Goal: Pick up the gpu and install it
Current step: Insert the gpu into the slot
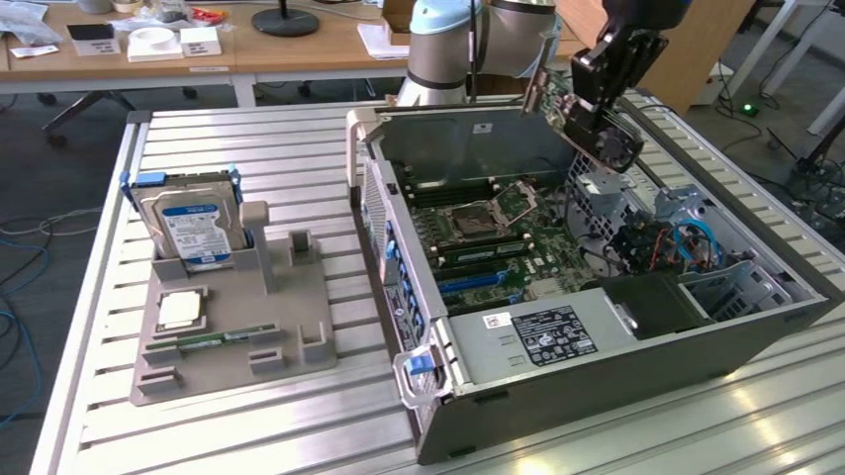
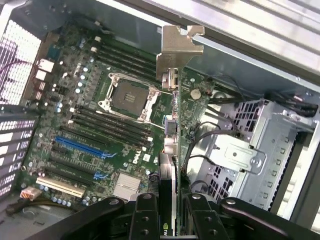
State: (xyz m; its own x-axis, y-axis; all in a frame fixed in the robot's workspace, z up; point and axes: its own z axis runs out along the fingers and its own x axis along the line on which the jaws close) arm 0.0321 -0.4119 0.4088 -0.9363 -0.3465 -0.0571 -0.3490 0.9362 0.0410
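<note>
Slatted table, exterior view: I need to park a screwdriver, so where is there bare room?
Free: the table slats beyond the grey fixture, the narrow strip between fixture and computer case, and the near edge in front of the fixture. Crowded: inside the case, with the gripper holding the gpu above it.

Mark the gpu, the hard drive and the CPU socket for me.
gpu point(image 2: 179, 47), wrist view, silver bracket end.
hard drive point(image 1: 193, 233), exterior view, blue-white label.
CPU socket point(image 2: 127, 95), wrist view, dark centre.
</note>
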